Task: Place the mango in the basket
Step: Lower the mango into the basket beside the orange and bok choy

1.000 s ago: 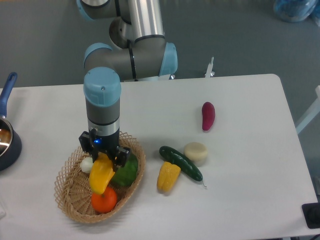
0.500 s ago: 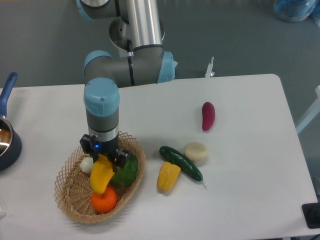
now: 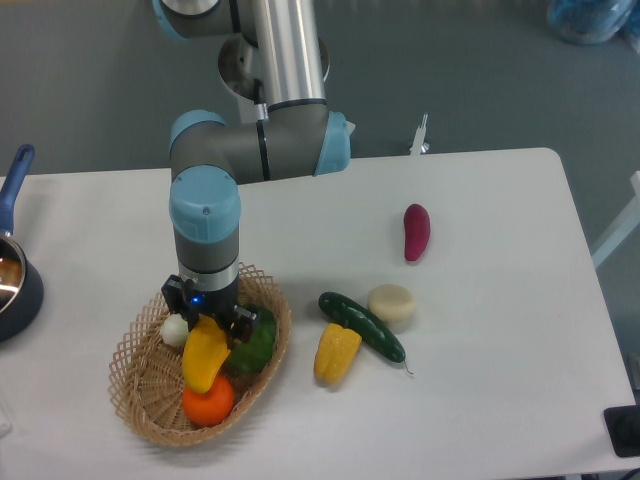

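grey floor lies behind a white counter (image 3: pixel 480 220) carrying the work. the arm stands over the basket (image 3: pixel 135 395) at the counter's front left, with the hand (image 3: pixel 208 322) pointing down into it. the hand is clenched on the upper end of the mango (image 3: pixel 203 357), which hangs inside the basket rim with its tapered lower end touching or just above the orange (image 3: pixel 208 402).

change noted: over the last second the hand has come down a little and the mango sits lower in the basket, nearer the orange. judgement: the carry is done and the placing step is near its end; only release and withdrawal remain.

basket contents crowd the drop spot: a green pepper (image 3: pixel 255 343) lies just right of the mango, a small white item (image 3: pixel 174 331) just left of the hand. the mango is likely to settle against the pepper and the orange, and may roll slightly on release.

open room: straight up is free. to the right, well apart from the basket, lie a corn piece (image 3: pixel 336 353), a cucumber (image 3: pixel 362 326), a pale round item (image 3: pixel 392 303) and a purple vegetable (image 3: pixel 416 231). a dark blue pot (image 3: pixel 15 285) sits at the left edge.
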Controlling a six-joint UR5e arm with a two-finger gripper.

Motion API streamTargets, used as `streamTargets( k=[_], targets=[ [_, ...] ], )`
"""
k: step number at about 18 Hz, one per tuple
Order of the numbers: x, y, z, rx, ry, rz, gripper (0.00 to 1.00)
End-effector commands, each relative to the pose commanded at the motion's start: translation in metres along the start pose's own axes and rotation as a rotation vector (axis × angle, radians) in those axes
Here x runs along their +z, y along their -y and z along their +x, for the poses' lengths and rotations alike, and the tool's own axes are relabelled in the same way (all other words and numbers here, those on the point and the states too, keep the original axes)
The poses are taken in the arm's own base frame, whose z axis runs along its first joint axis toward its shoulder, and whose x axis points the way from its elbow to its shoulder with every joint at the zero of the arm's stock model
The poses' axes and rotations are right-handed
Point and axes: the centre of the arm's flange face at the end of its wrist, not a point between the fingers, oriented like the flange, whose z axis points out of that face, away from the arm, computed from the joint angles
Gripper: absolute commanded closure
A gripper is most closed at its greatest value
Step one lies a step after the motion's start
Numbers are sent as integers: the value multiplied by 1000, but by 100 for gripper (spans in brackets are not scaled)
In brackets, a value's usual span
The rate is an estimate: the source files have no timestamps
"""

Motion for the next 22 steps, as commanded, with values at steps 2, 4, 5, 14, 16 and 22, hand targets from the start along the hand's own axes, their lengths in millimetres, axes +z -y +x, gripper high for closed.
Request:
streamTargets(
  k=[2, 4, 5, 14, 16, 22],
  targets=[
    [0, 0, 0, 2, 0, 0, 38],
    [0, 0, 0, 3, 7, -5, 25],
    [0, -1, -1, 3, 14, -9, 23],
    [0, -1, -3, 2, 27, -15, 2],
    [-8, 2, -4, 5, 35, -2, 0],
    [-42, 11, -7, 1, 66, 48, 0]
  ],
)
